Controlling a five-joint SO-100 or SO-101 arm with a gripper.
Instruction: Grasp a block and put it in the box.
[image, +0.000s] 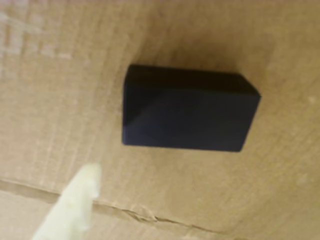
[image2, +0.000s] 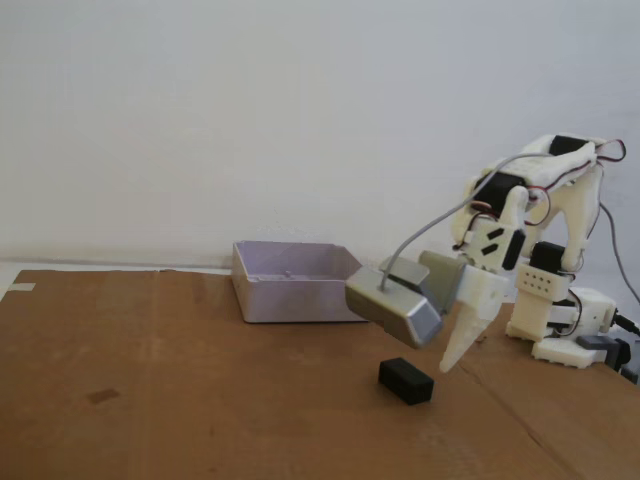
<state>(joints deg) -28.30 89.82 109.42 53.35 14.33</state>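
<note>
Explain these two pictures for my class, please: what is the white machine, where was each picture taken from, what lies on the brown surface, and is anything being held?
The white machine is a small robot arm standing on a table covered with brown cardboard. Its pointed tip is the claw, the part that grasps things. The fixed view is taken from a camera standing still in front of the table. The wrist view comes from the grey metal camera riding on the arm, looking down at the surface.

On the cardboard lie a small black block and, further back, a shallow pale grey-lilac box. In the wrist view the block fills the middle, with one pale claw finger at the bottom left.

Nothing is held: the claw hangs beside the block without touching it. It is wide open.
</note>
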